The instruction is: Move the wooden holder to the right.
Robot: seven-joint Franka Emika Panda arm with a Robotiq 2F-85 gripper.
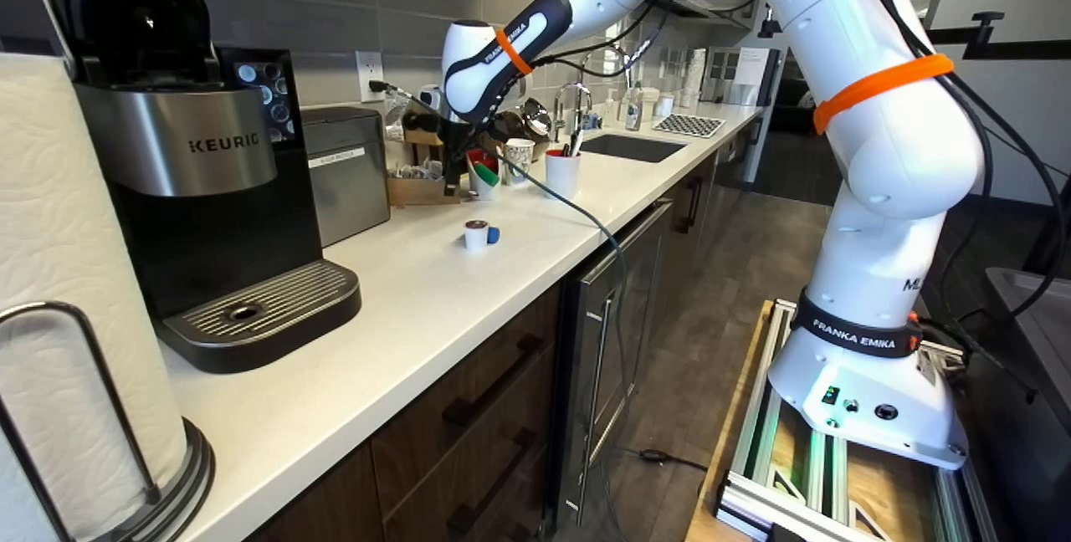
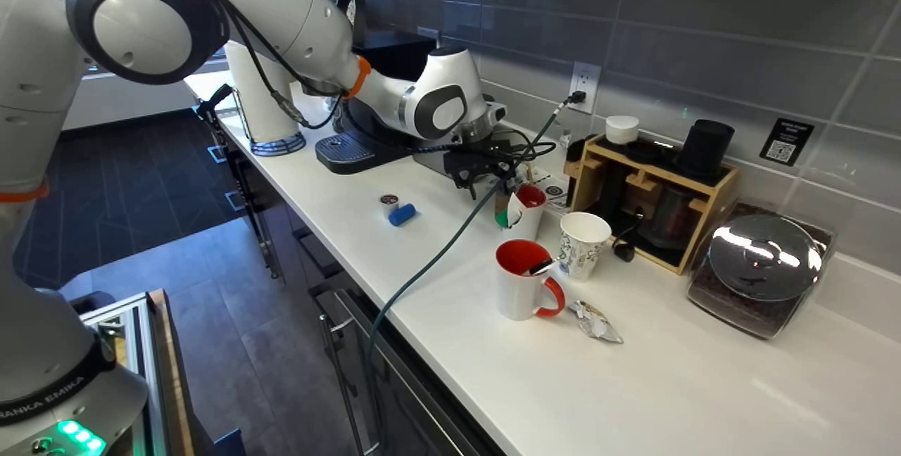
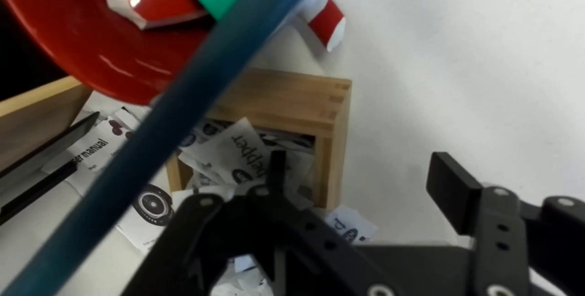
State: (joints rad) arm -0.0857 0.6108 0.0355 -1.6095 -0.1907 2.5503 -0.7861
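The tool (image 3: 363,179) stands wide, with nothing gripped between its fingertips. Beneath it sits the wooden holder (image 3: 283,99), a low open box full of paper packets (image 3: 242,150). In the wrist view one wall of the box shows between the fingertips: one lies over the packets, the other outside, over the table (image 3: 402,104). That straddle suggests a pinch on a single wall, sensible if the whole box is too broad for the span. Whether the inner fingertip reaches below the rim, or touches wood or paper, I cannot tell.

The box probably serves to keep loose packets together, but their heap could hinder the inner fingertip, and one packet pokes out past the wall close to the tool. Closing squarely on wood, then sliding rather than lifting, would likely keep the contents in.

Near the tool, just beside the holder in the wrist view, is a red-lined cup (image 2: 531,220) with something green in it. If right means toward that cup, it leaves little room and may get pushed. A cable (image 3: 183,108) runs from the wall outlet (image 2: 586,79) close past the tool and over the table's edge; it crosses the wrist view, presumably because it hangs between camera and box, and it could snag during a sideways move.
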